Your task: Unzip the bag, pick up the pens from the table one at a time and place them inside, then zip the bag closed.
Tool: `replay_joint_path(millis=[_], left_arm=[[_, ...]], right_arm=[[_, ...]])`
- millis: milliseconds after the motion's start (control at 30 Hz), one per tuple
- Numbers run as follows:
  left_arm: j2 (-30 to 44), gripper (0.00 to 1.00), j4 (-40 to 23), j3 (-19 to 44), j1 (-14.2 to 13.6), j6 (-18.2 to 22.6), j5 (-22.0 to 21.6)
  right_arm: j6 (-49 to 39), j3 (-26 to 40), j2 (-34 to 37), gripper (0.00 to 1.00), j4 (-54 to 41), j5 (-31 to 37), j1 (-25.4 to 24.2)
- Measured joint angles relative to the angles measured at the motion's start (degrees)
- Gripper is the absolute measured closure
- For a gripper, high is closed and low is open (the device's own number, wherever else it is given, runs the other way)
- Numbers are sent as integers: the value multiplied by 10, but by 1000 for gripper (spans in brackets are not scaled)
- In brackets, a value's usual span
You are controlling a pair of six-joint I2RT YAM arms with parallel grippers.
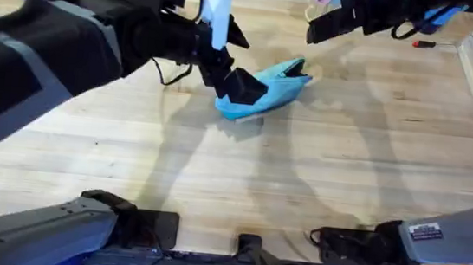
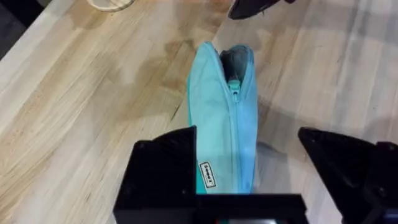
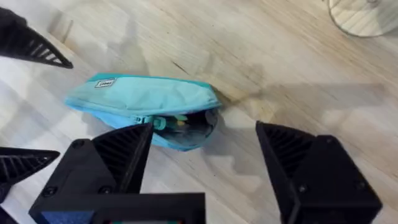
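A: How did the left gripper (image 2: 249, 174) stand?

B: Its black fingers (image 2: 165, 171) were spread wide apart, well above the height of the bag (image 1: 262, 90), with nothing clamped between them. Neither finger touched the fabric. In the overhead view the left gripper (image 1: 242, 88) had reached from the left to the middle of the table (image 1: 240, 185).

A: And the right gripper (image 3: 205, 162)?

B: Also wide open and holding nothing. It hung above the far-right end of the bag. From overhead the right gripper (image 1: 330, 24) was at the far side of the table, apart from the pouch.

A: Largest thing first, then. How did the table look?

B: It was pale planks, with the arms' shadows falling across it.

A: How did the bag lie?

B: It lay on the table a little beyond the middle, its long axis slanting from near-left to far-right. The zipper (image 2: 235, 124) ran along that axis, facing up. The far-right end gaped open; the rest of the zipper was closed up to the teal pull (image 2: 234, 87).

A: Any pen?

B: Inside the open mouth the right wrist view showed something bright green (image 3: 180, 122), small and partly hidden. It looked like the pen.
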Motion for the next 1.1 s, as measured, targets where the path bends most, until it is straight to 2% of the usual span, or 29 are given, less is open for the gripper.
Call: replay_joint_path(millis=[267,533,733,933,1100], left_arm=[[0,7,0,0,-20,-1,-36],[3,7,1,0,-20,-1,-41],[44,7,2,0,-30,-1,-46],[51,7,5,0,-33,-1,-50],[51,6,5,0,-33,-1,-50]], right_arm=[[0,0,0,5,0,0,0],[0,0,0,4,0,0,0],[0,0,0,4,-8,-5,0],[-5,0,0,6,-85,-90,0],[-19,0,1,6,-94,-177,0]])
